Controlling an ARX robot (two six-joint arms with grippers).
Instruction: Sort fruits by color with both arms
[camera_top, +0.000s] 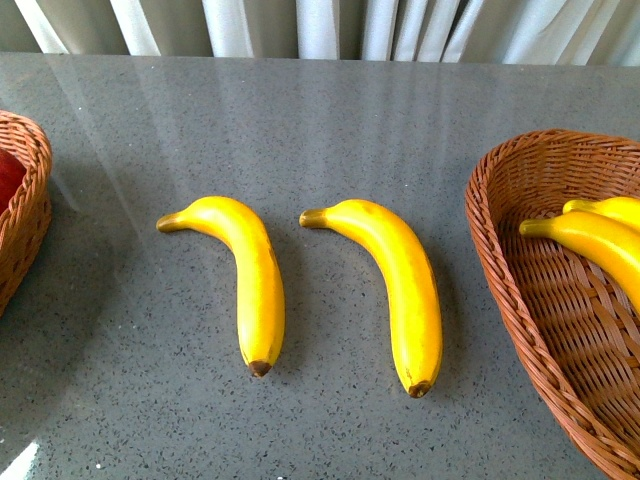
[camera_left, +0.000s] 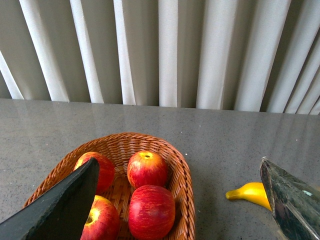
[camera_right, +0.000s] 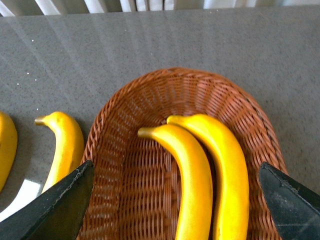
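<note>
Two yellow bananas lie on the grey table in the front view, one left and one right. Two more bananas lie in the right wicker basket, whose rim shows in the front view. My right gripper is open above that basket. Several red apples sit in the left wicker basket. My left gripper is open above it. A banana tip shows beside that basket. Neither arm shows in the front view.
The left basket's edge sits at the table's left side in the front view. White curtains hang behind the table's far edge. A table banana lies just outside the right basket.
</note>
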